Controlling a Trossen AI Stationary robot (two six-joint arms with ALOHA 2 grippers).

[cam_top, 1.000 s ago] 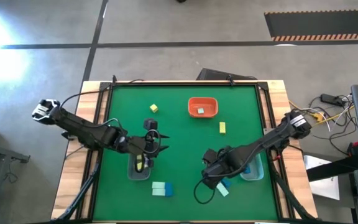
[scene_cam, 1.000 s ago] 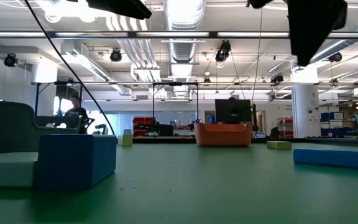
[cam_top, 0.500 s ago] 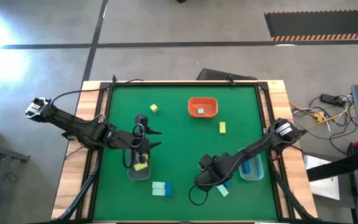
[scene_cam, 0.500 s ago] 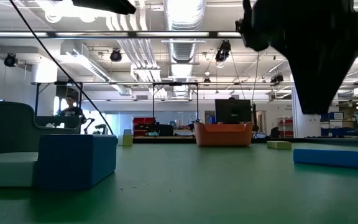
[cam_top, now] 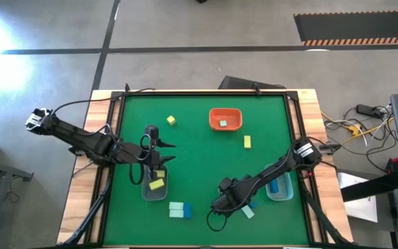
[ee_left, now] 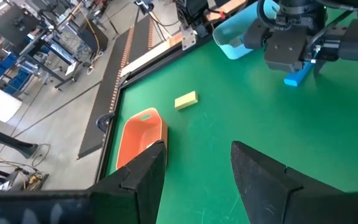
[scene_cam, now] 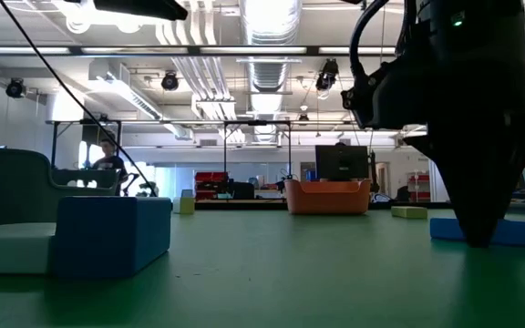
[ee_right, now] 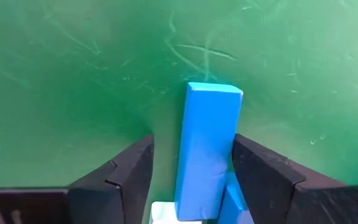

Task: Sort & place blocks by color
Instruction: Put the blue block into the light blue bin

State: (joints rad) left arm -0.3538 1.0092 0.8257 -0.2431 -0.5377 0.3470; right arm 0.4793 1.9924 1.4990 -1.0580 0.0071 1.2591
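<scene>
Over the last second the right end effector (cam_top: 228,202) has slid toward seven o'clock and dropped low, so that in the low view its dark body now fills the right side, tip at desk level. Its fingers stand wide apart around a blue block (ee_right: 205,149) lying flat on the green desk (cam_top: 199,159), not yet closed on it; a second blue piece and a pale mint one (cam_top: 248,213) lie touching or just beside it. Meanwhile the left end effector (cam_top: 153,153) has pulled back toward nine o'clock, fingers spread and empty, leaving a yellow block (cam_top: 157,185) resting in the clear bin (cam_top: 155,194) below it. That reads as one yellow placed. Still loose are two yellow blocks (cam_top: 171,120) (cam_top: 247,142) near twelve and two o'clock, and two mint blocks and a blue one (cam_top: 180,209) at six.
</scene>
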